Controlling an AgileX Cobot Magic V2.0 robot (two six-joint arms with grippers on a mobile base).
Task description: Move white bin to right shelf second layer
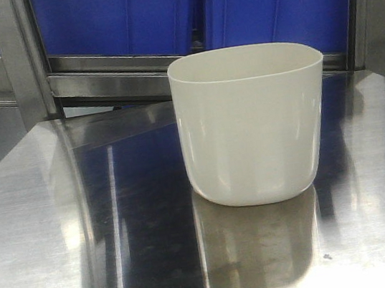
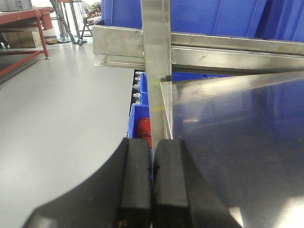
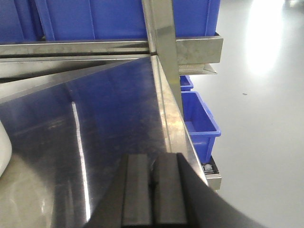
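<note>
The white bin point(image 1: 251, 124) stands upright on the shiny steel table top point(image 1: 81, 226), right of centre in the front view, its mouth facing up. A sliver of its curved side point(image 3: 4, 149) shows at the left edge of the right wrist view. My left gripper point(image 2: 152, 142) is shut with nothing between its black pads, hovering over the table's left edge. My right gripper point(image 3: 152, 159) is also shut and empty, above the table near its right edge. Neither gripper appears in the front view. The right shelf second layer is not clearly in view.
Large blue crates point(image 1: 179, 8) sit on a steel rack tier point(image 1: 109, 73) behind the table. Steel uprights point(image 2: 156, 61) point(image 3: 164, 52) rise at the table's far corners. Below the table edges are blue bins point(image 3: 199, 118) point(image 2: 140, 118) and grey floor point(image 2: 61, 104).
</note>
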